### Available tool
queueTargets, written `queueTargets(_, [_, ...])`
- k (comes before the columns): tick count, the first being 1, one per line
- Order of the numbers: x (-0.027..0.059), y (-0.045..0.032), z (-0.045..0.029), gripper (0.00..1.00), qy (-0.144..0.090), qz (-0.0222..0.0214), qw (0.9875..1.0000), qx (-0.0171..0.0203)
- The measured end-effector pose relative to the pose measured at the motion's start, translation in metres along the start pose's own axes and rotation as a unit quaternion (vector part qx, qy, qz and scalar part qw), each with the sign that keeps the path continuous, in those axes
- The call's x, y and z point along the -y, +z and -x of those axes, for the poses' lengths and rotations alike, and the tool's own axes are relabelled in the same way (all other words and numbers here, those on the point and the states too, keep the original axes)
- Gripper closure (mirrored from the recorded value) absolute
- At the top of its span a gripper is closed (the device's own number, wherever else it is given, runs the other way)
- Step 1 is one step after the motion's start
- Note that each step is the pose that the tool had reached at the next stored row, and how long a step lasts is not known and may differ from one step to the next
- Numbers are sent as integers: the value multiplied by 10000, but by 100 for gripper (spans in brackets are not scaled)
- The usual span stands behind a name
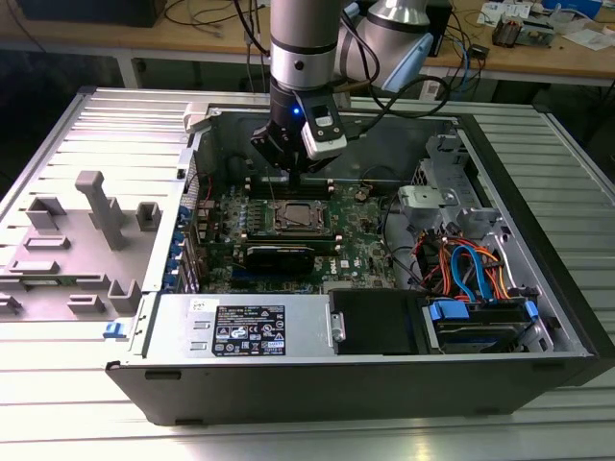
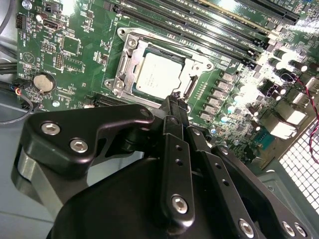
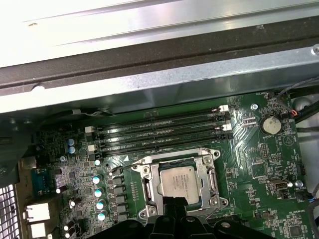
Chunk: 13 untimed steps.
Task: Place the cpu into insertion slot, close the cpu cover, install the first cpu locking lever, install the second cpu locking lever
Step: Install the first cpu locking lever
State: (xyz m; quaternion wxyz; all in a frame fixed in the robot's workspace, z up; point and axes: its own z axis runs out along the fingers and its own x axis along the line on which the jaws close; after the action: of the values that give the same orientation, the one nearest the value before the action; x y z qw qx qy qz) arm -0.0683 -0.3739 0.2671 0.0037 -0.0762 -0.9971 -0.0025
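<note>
Dull silver square cpu [image 2: 158, 75] seated under closed metal frame cover [image 2: 123, 67]; black end effector [image 2: 174, 101] shut, empty, poised beside, presumably for levers.

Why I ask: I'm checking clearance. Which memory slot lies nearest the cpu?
The memory slot running along the cpu cover edge on either side; the others lie beyond, farther from the cpu.

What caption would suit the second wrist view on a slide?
Gripper at the cpu cover's edge, cpu framed within, on the green motherboard.
</note>
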Motion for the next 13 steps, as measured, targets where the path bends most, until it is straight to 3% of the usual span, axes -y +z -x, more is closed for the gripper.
queueTargets(2, [1, 0, -5, 89, -58, -1, 10000, 0])
queueTargets(9, [30, 6, -191, 89, -98, 1, 10000, 15])
queueTargets(10, [31, 7, -199, 89, -104, 5, 9999, 46])
queueTargets(13, [33, 12, -211, 89, -124, 20, 9997, 189])
